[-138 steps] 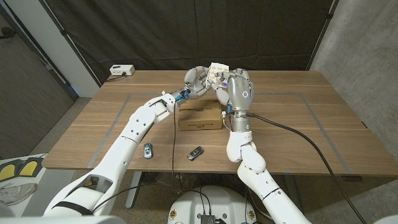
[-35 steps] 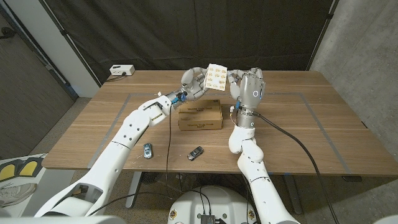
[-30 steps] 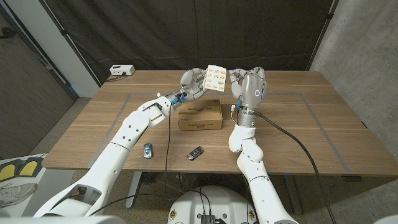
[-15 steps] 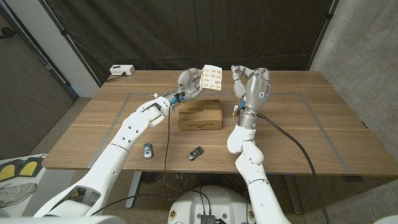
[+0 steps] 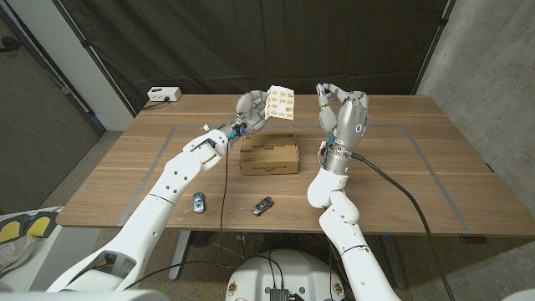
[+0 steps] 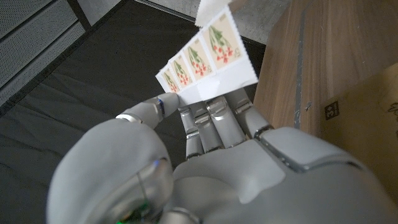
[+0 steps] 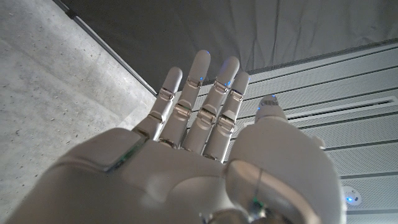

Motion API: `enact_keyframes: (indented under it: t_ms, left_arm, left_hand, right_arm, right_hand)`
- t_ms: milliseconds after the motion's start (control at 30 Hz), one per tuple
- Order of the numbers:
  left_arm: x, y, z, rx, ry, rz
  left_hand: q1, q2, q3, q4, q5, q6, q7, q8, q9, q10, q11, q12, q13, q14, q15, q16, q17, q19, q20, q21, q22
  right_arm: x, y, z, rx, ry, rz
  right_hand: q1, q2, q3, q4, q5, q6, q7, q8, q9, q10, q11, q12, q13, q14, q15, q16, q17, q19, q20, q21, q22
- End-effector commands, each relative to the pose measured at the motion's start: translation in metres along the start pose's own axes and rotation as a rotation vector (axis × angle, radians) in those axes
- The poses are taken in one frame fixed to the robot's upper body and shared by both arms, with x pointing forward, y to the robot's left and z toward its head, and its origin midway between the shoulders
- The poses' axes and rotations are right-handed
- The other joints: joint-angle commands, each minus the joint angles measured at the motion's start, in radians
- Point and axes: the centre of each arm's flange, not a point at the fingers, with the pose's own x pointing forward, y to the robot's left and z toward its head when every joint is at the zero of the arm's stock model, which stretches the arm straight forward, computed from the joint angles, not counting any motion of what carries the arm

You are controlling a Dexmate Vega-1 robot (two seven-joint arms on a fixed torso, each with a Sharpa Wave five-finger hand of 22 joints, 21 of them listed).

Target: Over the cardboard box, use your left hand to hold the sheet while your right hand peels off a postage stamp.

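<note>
Above the wooden table and cardboard box, the left hand pinches the stamp sheet upright for peeling, while the right hand hovers apart, seemingly empty.

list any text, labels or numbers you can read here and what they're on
Nothing can be read word for word.
Cardboard box: dark print on its top and front, too small to read; a small square printed mark shows in the left wrist view, not legible.
Sheet in the left hand: stamps with a red flower picture, no legible lettering.
White device at the table's far corner: no readable label.
</note>
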Motion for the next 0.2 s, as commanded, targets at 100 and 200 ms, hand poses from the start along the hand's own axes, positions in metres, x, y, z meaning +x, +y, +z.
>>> enact_keyframes:
  t_ms: [100,200]
  left_arm:
    - [-0.012,0.007,-0.004,0.012,-0.025,0.055]
    - [-0.021,0.009,-0.007,0.010,-0.022,0.067]
  left_hand:
    - [0.002,0.014,0.029,0.037,-0.004,0.010,-0.011,0.010,-0.002,0.007,-0.028,-0.005,-0.002,-0.022,-0.016,0.003,0.002,-0.007,-0.084,0.008,0.000]
    - [0.002,0.015,0.028,0.036,-0.005,0.009,-0.012,0.010,-0.003,0.008,-0.033,-0.005,-0.004,-0.021,-0.016,0.003,0.003,-0.008,-0.084,0.009,0.000]
  right_arm:
    - [-0.001,-0.018,-0.001,0.001,0.024,-0.001]
    - [-0.001,-0.017,0.002,0.032,0.022,0.016]
  right_hand:
    - [-0.007,0.004,0.004,0.000,0.004,-0.008,0.004,-0.002,0.000,-0.004,-0.001,-0.007,0.003,0.015,-0.134,-0.011,-0.009,-0.005,0.002,0.003,-0.006]
    - [-0.007,0.003,0.005,-0.001,0.004,-0.011,0.004,-0.002,0.000,-0.002,0.000,-0.008,0.002,0.017,-0.134,-0.012,-0.009,-0.005,0.001,0.004,-0.008]
